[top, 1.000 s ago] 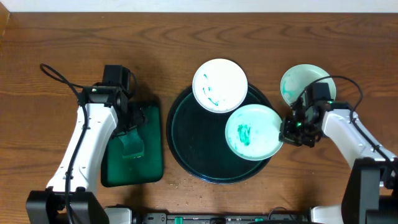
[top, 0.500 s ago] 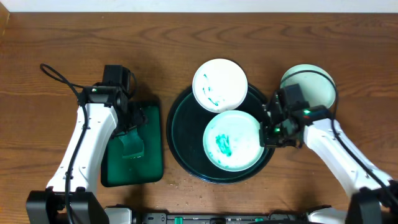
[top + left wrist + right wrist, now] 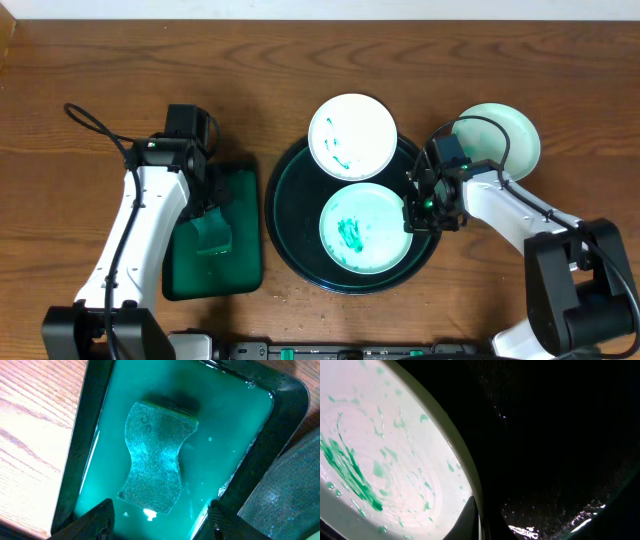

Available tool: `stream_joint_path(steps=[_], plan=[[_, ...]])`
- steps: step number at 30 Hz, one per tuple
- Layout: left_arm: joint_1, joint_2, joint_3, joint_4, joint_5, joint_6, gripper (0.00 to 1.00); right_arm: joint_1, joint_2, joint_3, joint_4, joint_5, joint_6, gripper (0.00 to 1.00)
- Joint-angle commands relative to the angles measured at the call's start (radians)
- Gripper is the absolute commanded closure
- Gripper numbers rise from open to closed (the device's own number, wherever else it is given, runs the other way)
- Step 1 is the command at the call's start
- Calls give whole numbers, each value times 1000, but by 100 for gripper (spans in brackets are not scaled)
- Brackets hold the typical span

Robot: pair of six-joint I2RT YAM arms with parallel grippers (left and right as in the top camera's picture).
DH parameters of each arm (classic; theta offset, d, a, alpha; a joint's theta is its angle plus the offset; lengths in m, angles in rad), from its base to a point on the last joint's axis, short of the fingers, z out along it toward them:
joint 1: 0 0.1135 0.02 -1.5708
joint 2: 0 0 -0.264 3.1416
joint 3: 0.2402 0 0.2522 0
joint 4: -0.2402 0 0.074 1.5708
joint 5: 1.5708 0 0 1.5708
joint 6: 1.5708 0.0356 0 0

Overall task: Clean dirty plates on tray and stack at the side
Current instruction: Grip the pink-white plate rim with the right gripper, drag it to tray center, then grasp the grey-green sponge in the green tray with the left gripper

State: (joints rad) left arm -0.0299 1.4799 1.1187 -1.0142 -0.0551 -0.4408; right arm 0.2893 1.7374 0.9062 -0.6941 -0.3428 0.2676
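Note:
The large round dark tray (image 3: pixel 295 215) sits mid-table. A green-smeared white plate (image 3: pixel 365 228) lies inside it at the front right. My right gripper (image 3: pixel 418 212) is shut on this plate's right rim; in the right wrist view the rim (image 3: pixel 465 467) runs between the fingers (image 3: pixel 481 525) over the wet tray (image 3: pixel 560 435). A second smeared plate (image 3: pixel 352 136) rests on the tray's far rim. A third plate (image 3: pixel 505 135) lies on the table at the right. My left gripper (image 3: pixel 208 192) is open above a green sponge (image 3: pixel 155 465).
The sponge lies in green liquid in a small rectangular green tray (image 3: pixel 245 250) left of the round tray; its black rim (image 3: pixel 90 420) shows in the left wrist view. A black cable (image 3: pixel 90 122) loops at the far left.
My right gripper has dragged the smeared plate leftward, from the tray's right rim to fully inside the tray. The left arm has not moved.

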Motion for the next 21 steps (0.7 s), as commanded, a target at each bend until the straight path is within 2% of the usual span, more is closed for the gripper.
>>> stream_joint_path(steps=[1,7,11,21], plan=[[0,18,-3,-10,-5,6,37,12,80,-23,22,39,-3,99],[1,89,-42,31,-4,11,31,12,80,-23,23,39,-3,99],[1,135,-73,58,-4,27,44,12,80,-23,22,39,-3,99],[5,200,-90,94,-4,50,46,12,80,-23,17,39,-3,99]])
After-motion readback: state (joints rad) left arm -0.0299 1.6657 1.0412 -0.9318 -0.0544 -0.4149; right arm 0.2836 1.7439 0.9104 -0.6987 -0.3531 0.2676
